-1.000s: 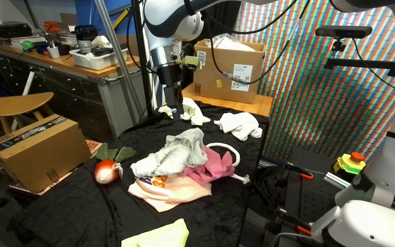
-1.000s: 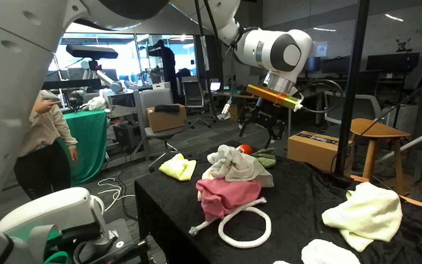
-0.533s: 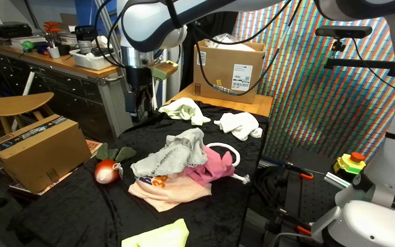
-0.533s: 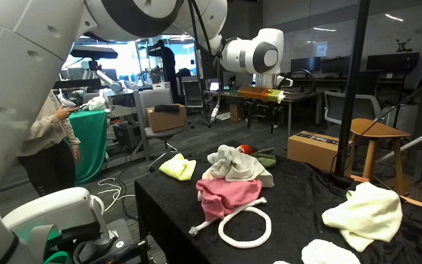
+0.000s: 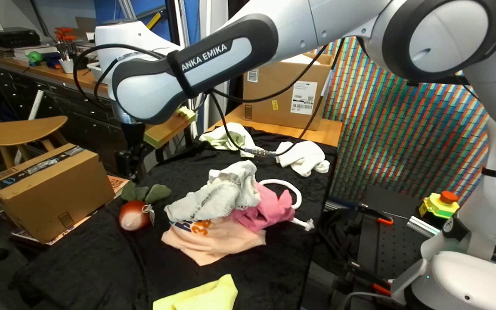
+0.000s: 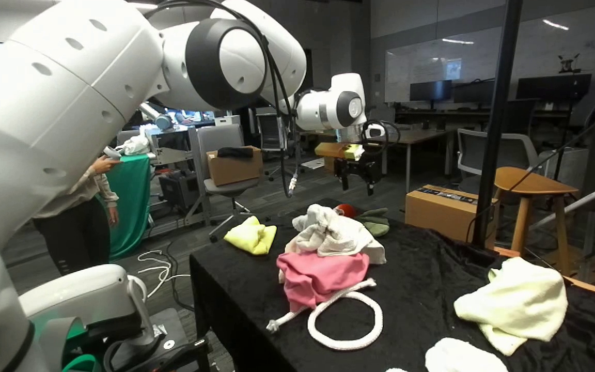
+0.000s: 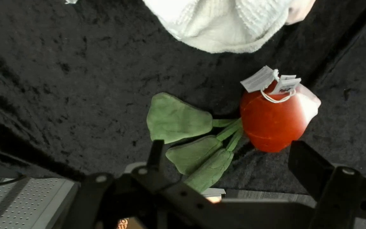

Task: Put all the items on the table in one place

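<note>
A: On the table, what to notice first?

B: Soft, crumpled pieces on black fabric. In the middle, a grey-white cloth with ribbed patches, slumped over a pink cloth and a peach cloth printed in orange and navy. Against the pink, a white rope, curled into a ring and frayed at the ends.

A: And farther out?

B: Near an edge, a bright yellow cloth, folded. Well apart from that, a pale yellow-green cloth and, near it, a white cloth, both rumpled. Close to the middle bunch, a plush vegetable – red, pale at the tip, with flat green leaves and paper tags.

A: Pose of the arm?

B: Stretched out over the table, bent at the elbow, turned downward at the wrist. Ends in fingers spread wide – hanging above the green leaves.

A: Now the tally?

B: Six cloths: grey-white, pink, peach, bright yellow, pale yellow-green, white. One white rope. One plush vegetable with three green leaves. Too much overlap for counting the paper tags. Two fingers. Off the table, one wooden stool and, near it, one taped cardboard box.
</note>
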Controlling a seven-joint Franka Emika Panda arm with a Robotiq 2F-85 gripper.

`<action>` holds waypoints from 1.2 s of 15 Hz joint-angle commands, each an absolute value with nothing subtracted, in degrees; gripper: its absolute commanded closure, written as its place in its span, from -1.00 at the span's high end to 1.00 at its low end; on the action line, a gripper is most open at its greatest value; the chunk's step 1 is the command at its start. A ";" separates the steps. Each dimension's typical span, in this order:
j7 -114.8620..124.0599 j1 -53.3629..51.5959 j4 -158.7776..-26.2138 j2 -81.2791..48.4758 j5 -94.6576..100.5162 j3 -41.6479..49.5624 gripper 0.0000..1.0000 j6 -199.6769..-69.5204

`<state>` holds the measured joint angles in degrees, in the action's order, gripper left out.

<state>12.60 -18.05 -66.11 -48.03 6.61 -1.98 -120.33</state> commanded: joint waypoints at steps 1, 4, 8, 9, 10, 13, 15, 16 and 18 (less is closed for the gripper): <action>20.09 -21.39 -53.57 -56.20 8.77 1.08 1.00 -116.25; 22.10 -21.81 -46.49 -61.01 7.43 1.28 1.00 -110.38; 18.59 -20.27 -40.02 -65.34 5.08 -1.37 1.00 -104.75; 17.20 -20.08 -38.71 -66.22 4.71 -1.97 1.00 -104.06; 14.99 -19.84 -38.64 -66.27 4.19 -2.71 1.00 -104.01; 9.18 -19.46 -35.32 -68.26 2.68 -4.94 1.00 -103.69; 6.24 -19.27 -33.42 -69.67 1.44 -6.14 1.00 -103.84; 5.20 -19.25 -32.62 -70.25 0.88 -6.54 1.00 -103.63; 3.91 -19.32 -31.02 -71.69 0.16 -6.94 1.00 -103.12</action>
<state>7.17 -19.69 -37.76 -67.55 1.92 -5.68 -105.06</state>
